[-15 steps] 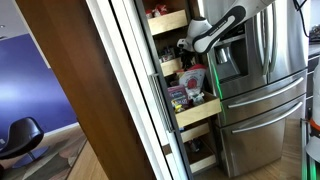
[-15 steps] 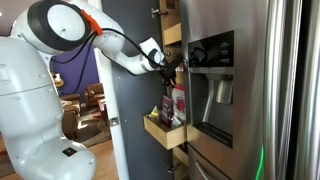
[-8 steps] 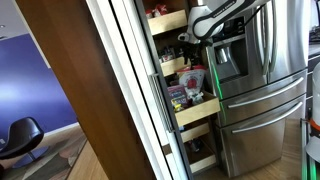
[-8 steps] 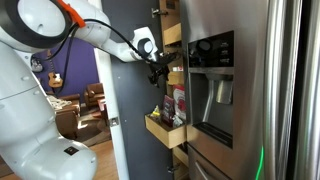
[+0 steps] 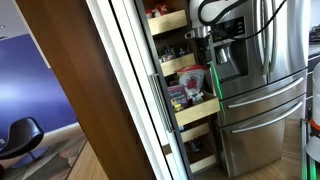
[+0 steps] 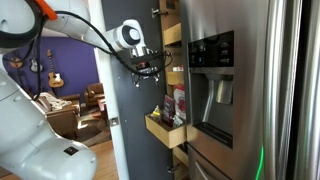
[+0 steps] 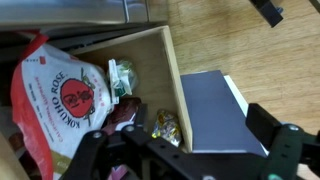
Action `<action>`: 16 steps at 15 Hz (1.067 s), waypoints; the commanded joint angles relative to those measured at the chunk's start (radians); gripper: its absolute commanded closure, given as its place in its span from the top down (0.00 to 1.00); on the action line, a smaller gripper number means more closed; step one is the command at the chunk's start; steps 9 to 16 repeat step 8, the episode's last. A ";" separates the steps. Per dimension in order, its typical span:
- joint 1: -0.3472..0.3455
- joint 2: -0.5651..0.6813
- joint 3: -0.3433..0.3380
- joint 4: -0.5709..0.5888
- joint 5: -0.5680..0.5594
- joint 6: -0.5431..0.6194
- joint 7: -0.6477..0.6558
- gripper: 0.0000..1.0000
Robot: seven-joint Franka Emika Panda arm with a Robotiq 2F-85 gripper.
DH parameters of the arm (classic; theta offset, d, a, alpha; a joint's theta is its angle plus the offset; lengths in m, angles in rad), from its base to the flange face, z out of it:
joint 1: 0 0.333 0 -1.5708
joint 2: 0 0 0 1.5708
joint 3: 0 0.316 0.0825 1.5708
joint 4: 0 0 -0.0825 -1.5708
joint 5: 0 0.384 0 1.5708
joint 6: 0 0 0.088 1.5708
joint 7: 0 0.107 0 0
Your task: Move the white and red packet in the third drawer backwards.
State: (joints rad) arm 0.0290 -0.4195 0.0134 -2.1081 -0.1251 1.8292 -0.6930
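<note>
The white and red packet (image 7: 58,100) stands upright in the third drawer (image 7: 172,75), a light wooden pull-out tray. It also shows in both exterior views, the packet (image 5: 193,80) (image 6: 178,103) rising above the drawer (image 5: 199,111) (image 6: 163,131). My gripper (image 7: 187,150) is open and holds nothing. It hangs well above the packet, in front of the pantry (image 5: 197,35) (image 6: 150,70). In the wrist view one dark finger (image 7: 285,145) is over the floor outside the drawer. The packet lies to the left of the jaws, apart from them.
A small dark purple packet (image 7: 126,114), a yellow snack bag (image 7: 165,126) and a pale wrapper (image 7: 122,74) lie beside the big packet. More wooden trays with jars (image 5: 168,20) sit above. The steel fridge (image 5: 260,70) stands close on one side, the dark pantry door (image 6: 125,130) on the other.
The jaws have opened wide. The arm has lifted the gripper up and away from the packet, which stays upright in the drawer.
</note>
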 commanded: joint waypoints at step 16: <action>0.040 -0.058 -0.012 -0.066 0.027 -0.051 0.289 1.00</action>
